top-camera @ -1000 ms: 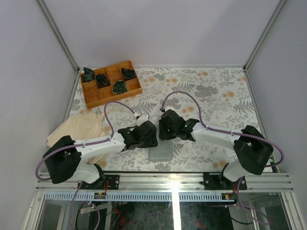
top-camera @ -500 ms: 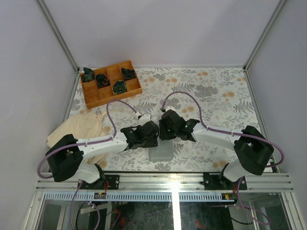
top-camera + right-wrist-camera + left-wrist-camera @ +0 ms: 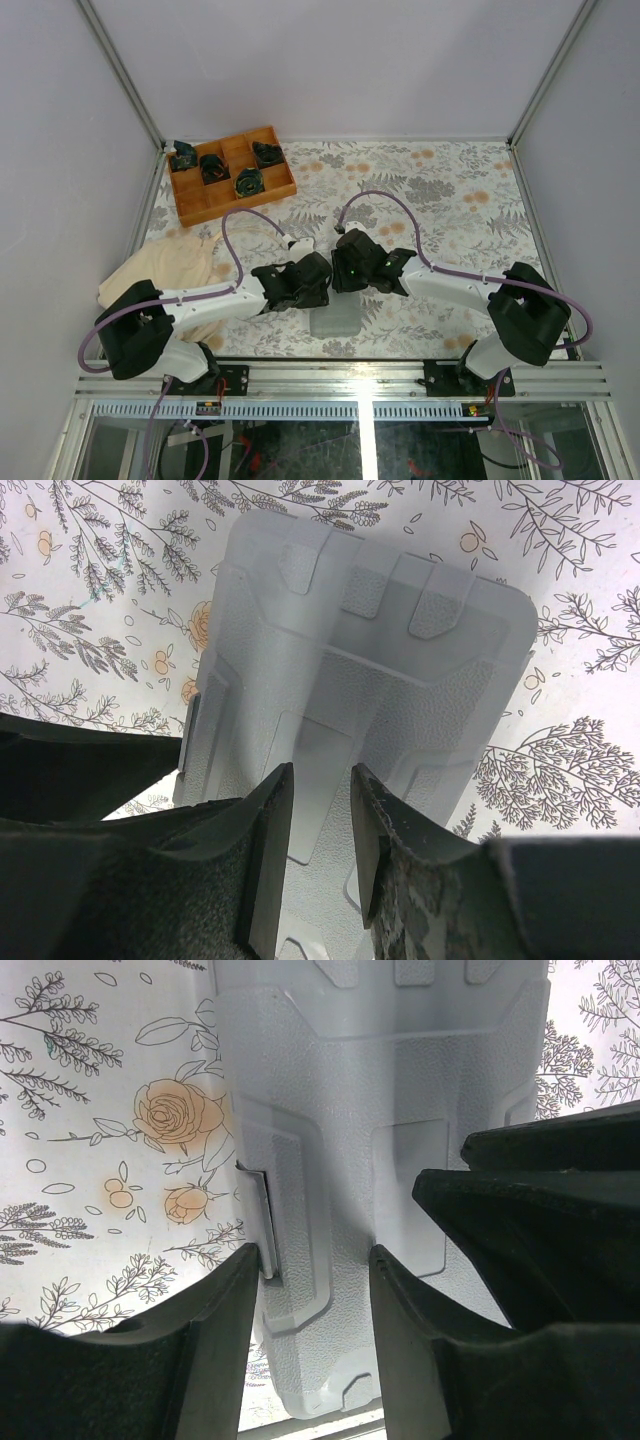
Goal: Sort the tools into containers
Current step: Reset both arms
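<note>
Top, left wrist and right wrist views of the flower-patterned table (image 3: 450, 200), read left to right.

**Far-left corner:** you see a brown wooden divided tray (image 3: 215, 207) with black parts (image 3: 213, 167) in several compartments. It may be one of the containers.

**Left edge, nearer you:** a cream cloth (image 3: 175, 262) lies crumpled beside the left arm.

**Left of centre:** your left gripper (image 3: 315, 1260) reaches down over the grey case (image 3: 335, 320). Its jaws stand about half apart and straddle a stepped band along one side of the case, where a small latch-like tab shows. One finger (image 3: 215, 1340) sits against that side. You cannot tell whether the pads pinch yet.

**Centre, by the near edge:** the case lies flat and closed with its textured outer shell facing up. Both wrists crowd over its far end.

**Right of centre:** your right gripper (image 3: 318, 780) points down at the same case. Its jaws are narrowly apart with a raised strip of the shell between them. You cannot tell whether they grip it or hover above it.

**Progress:** judge the task as barely begun. No compartment of the case is exposed, and no pliers, screwdriver or tape measure appears in any view. You probably need to open the case first, and all the sorting remains.
</note>
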{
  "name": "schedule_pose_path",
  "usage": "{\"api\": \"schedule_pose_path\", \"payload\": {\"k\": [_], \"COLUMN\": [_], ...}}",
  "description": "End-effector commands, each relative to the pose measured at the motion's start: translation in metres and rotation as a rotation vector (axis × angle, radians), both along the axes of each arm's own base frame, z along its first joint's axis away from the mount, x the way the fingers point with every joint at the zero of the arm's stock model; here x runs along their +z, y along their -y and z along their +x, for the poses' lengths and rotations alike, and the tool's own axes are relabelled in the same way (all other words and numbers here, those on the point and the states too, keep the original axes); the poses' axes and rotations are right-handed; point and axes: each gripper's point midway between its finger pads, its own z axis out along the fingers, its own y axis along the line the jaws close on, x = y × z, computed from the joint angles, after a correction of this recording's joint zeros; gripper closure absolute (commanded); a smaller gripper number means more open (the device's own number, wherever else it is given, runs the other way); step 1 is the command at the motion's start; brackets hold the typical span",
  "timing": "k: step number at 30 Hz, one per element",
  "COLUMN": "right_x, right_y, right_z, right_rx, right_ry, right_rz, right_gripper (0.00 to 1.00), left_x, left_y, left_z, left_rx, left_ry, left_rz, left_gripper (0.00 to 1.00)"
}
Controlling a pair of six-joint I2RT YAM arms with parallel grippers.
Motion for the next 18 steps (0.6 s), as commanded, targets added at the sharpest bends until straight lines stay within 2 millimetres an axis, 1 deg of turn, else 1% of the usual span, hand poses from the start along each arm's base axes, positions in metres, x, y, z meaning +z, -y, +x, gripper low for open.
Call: {"api": "schedule_pose_path", "payload": {"k": [1,3,5,6,8,9,12,15,17,18], "right_x": [-0.045,-0.043,-0.04,-0.038,-0.028,-0.02,0.005,0.035,0.052,0.062], "right_y": [0.036,0.036,0.037,0.036,0.035,0.032,0.022,0.017,0.019,0.02], "right_z": [-0.031,-0.031,-0.03,-0.028,-0.022,-0.017,-0.002,0.011,0.017,0.019], "right_rx": [0.006,0.006,0.003,0.001,0.001,0.003,0.016,0.014,0.013,0.013], "right_ry": [-0.134,-0.13,-0.124,-0.116,-0.095,-0.079,-0.015,0.068,0.119,0.146], "right_rz": [-0.164,-0.163,-0.166,-0.168,-0.176,-0.178,-0.161,-0.131,-0.125,-0.116], "right_gripper": [0.63,0.63,0.63,0.63,0.63,0.63,0.6,0.57,0.54,0.51], "left_x": [-0.023,-0.021,-0.014,-0.009,0.001,0.007,0.028,0.053,0.071,0.081], "left_y": [-0.006,-0.006,-0.006,-0.006,-0.007,-0.006,-0.003,-0.003,-0.004,-0.006], "left_z": [-0.01,-0.009,-0.005,-0.003,0.003,0.006,0.016,0.025,0.03,0.032], "left_rx": [-0.044,-0.047,-0.047,-0.047,-0.042,-0.041,-0.038,-0.031,-0.025,-0.023], "left_ry": [-0.027,-0.018,0.005,0.02,0.052,0.069,0.113,0.165,0.207,0.232], "left_rz": [0.063,0.064,0.064,0.062,0.063,0.061,0.043,0.02,-0.002,-0.015], "left_gripper": [0.85,0.85,0.83,0.79,0.63,0.58,0.5,0.47,0.44,0.42]}}
